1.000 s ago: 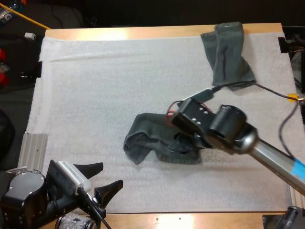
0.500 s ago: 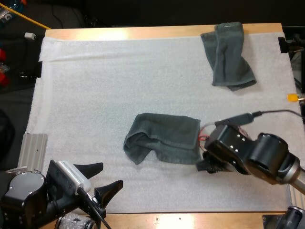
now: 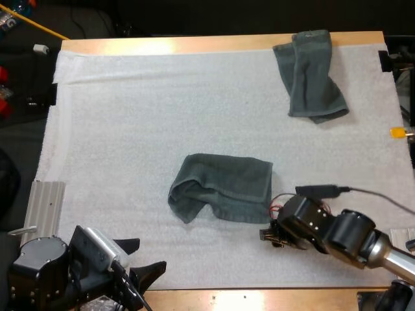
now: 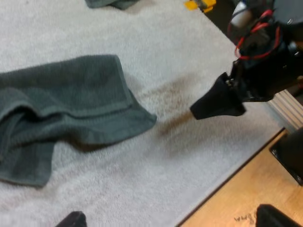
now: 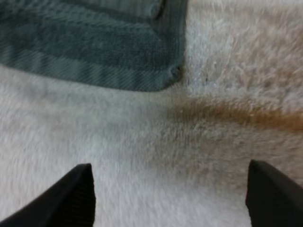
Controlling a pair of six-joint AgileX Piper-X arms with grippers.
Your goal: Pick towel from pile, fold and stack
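High view: the right gripper (image 3: 267,234) sits low over the white mat (image 3: 130,129), just beside the half-folded towel (image 3: 224,188); a second towel (image 3: 310,78) lies well beyond it.
Left wrist view: the left gripper (image 4: 171,216) has its fingers wide apart and empty, with the half-folded towel ahead.
Right wrist view: the right gripper's fingers (image 5: 78,194) are spread and hold nothing, the towel's corner just ahead.

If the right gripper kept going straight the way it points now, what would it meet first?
Probably the white mat, since the open right gripper seems tilted down at it. If it ran level, it would meet the middle towel at its near corner.
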